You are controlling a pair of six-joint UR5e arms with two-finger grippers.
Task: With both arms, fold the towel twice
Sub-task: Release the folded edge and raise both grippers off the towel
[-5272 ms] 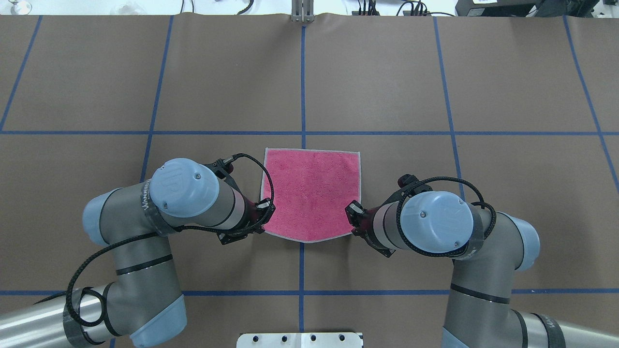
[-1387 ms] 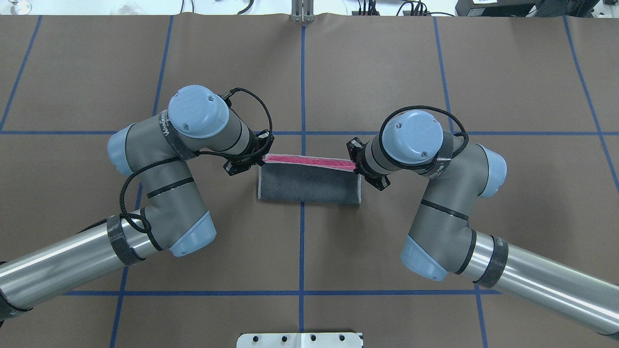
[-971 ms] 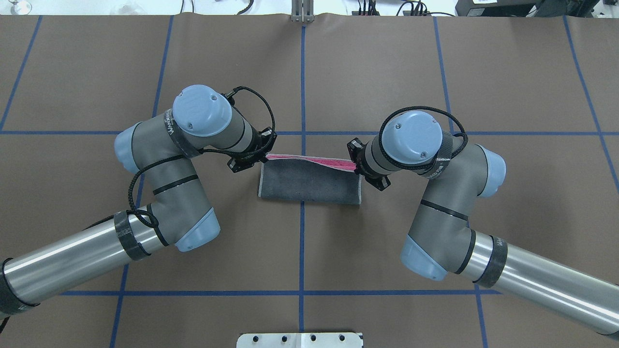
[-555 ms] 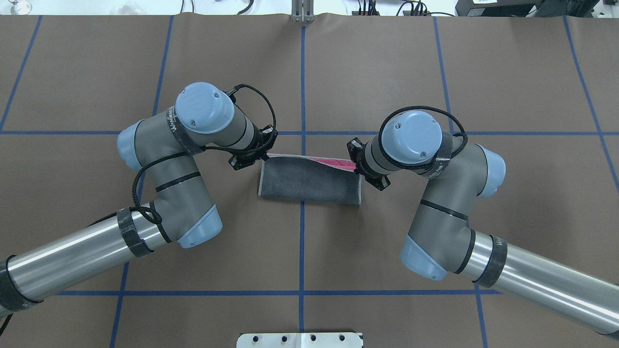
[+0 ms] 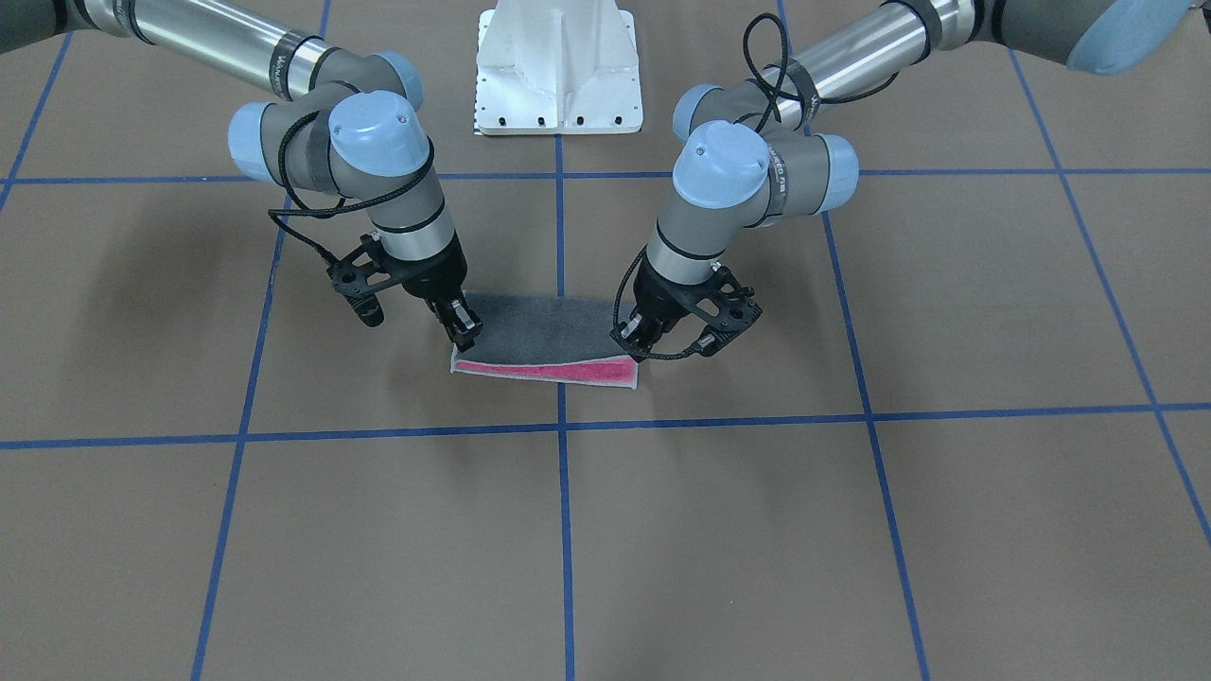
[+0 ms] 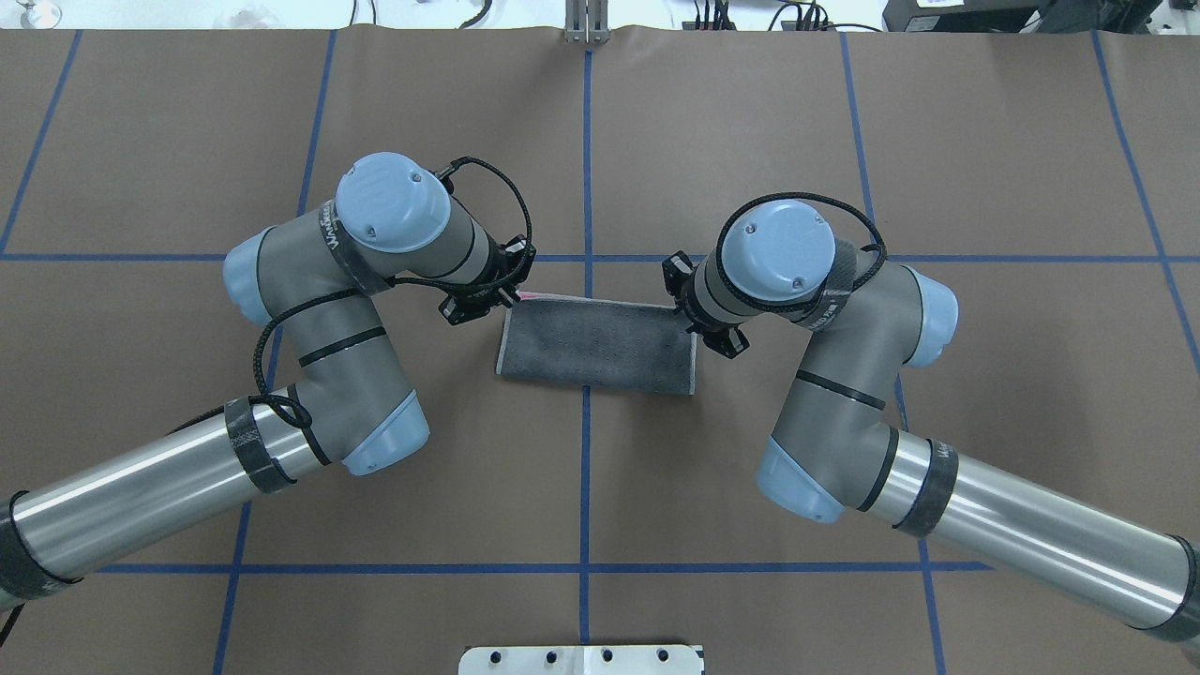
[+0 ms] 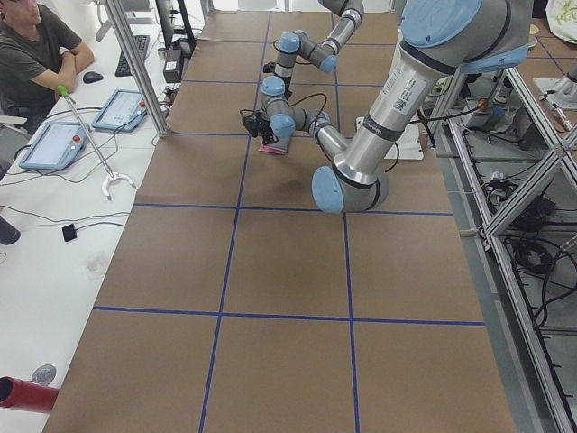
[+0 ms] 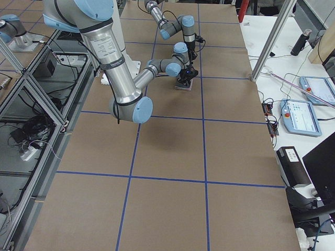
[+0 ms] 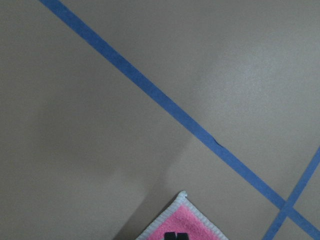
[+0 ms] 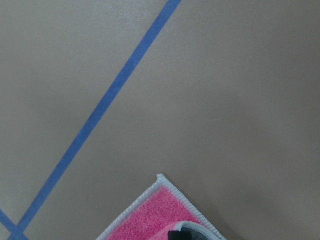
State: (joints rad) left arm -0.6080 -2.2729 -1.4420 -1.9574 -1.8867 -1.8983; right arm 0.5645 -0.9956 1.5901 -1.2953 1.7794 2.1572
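The towel [image 5: 539, 331], folded once, lay with its long axis running from gripper to gripper. The left gripper [image 5: 632, 342] and right gripper [image 5: 465, 331] each apparently pinched one far corner, neither nearer.

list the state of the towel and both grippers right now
towel: folded in half once, grey face up, pink strip showing along the edge away from the robot
left gripper: shut on the towel's far corner
right gripper: shut on the towel's other far corner
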